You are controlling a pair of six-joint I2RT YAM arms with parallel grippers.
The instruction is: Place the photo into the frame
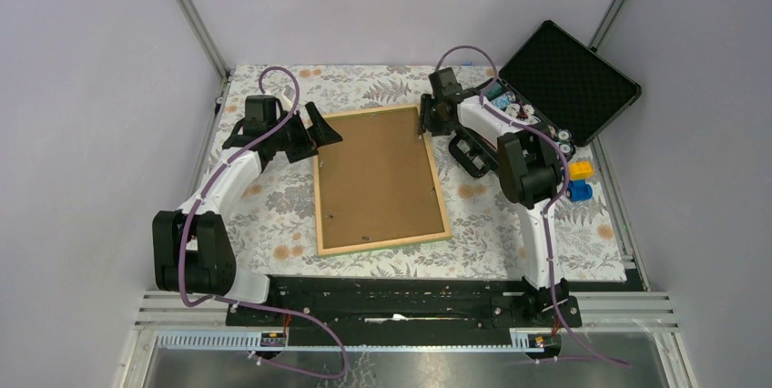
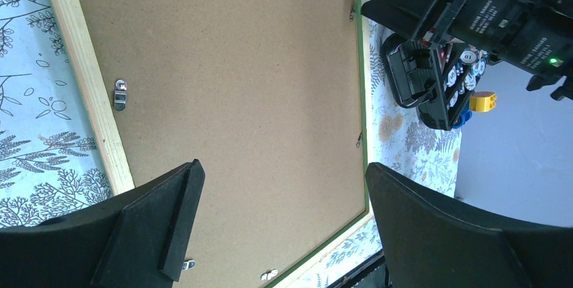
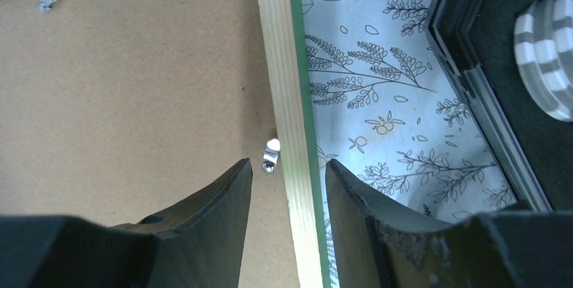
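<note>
On table centre: frame [image 1: 382, 244], face down, backing panel [image 1: 378, 178] fitted; photo not visible. Left gripper [image 1: 314, 133] spread wide; right gripper [image 3: 289, 166] part-spread, straddling rail beside 1 clip [image 3: 270, 155]. Step, probably: working clips; next needs fine fingertip aim.

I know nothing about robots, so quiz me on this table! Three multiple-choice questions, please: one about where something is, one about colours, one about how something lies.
1. Where is the black case?
A) the table's far right corner
B) its near left corner
C) its middle

2. What colours are the two toy bricks?
A) red and green
B) yellow and blue
C) both white

3. How does the frame lie?
A) standing upright
B) flat, back up
C) flat, green front up

Answers:
1 A, it lies open at the far right.
2 B, one of each sits beside the case.
3 B, the brown backing panel faces up.
</note>
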